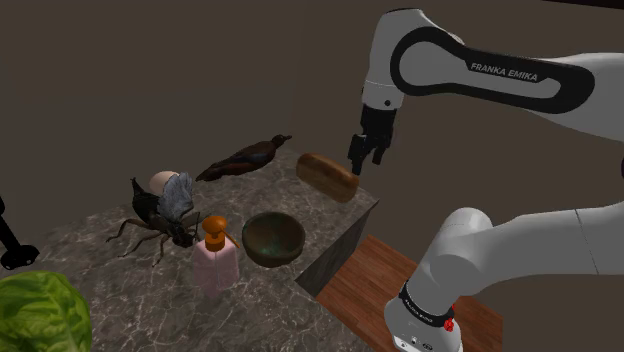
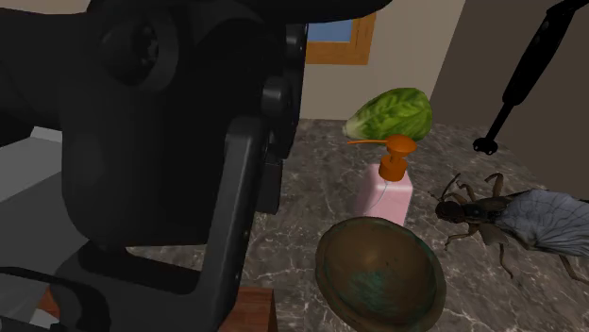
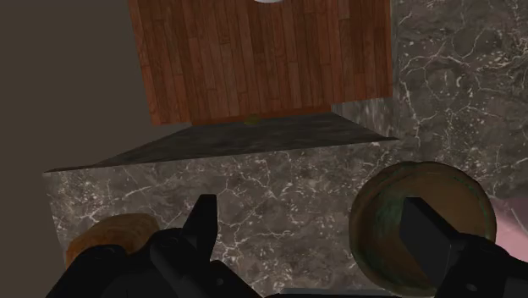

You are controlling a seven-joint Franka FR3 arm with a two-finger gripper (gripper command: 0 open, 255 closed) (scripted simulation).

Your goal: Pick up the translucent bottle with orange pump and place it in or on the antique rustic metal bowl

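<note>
Where arm (image 1: 505, 72) reads FRANKA EMIKA, pincer (image 1: 365, 160) spread

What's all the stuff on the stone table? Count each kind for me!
Critters: 2, fly, bird
Foods: 2, bread, lettuce
Containers: 2, bowl, pump bottle
Can't tell what: 2, black handle, pale round thing behind fly
Total: 8

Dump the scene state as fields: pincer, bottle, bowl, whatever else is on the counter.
pincer: open, empty, raised above the counter corner near the loaf
bottle: pink, orange pump, upright on counter beside bowl
bowl: brownish, green-stained inside, empty
status: bottle not yet grasped
other: bird, giant fly, leafy green head
</note>
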